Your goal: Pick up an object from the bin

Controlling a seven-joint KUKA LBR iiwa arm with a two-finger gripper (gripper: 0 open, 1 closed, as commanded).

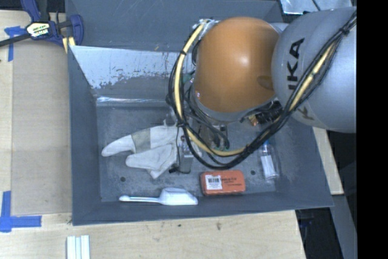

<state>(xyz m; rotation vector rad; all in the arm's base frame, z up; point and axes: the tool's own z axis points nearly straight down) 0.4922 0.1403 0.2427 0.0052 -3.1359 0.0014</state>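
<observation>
Claw (182, 158): set low near the middle of the bin, under the arm's orange cover (236, 63) and looped cables, which hide most of it, so open or closed cannot be told. Nearest item: white crumpled cloth, glove-like (145, 147), on the floor left of centre, its right edge at or just under the claw; whether it is gripped cannot be told. Next: flat orange box with a barcode label (223, 182), just beside the claw toward the near wall, apart from the cloth. Next: white plastic spoon (159, 198), along the near wall, below the cloth and clear of it. Farther: small clear vial (267, 165), right side of the floor, well apart from the cloth. Container: grey metal bin (85, 148), sloped walls. Step in hand, as judged: taking the cloth at its right edge. Handling note: soft fabric yields and slides, so the bite should take a bunched fold rather than one thin layer. The lift should run straight up, so that trailing cloth does not drag the box or spoon.
</observation>
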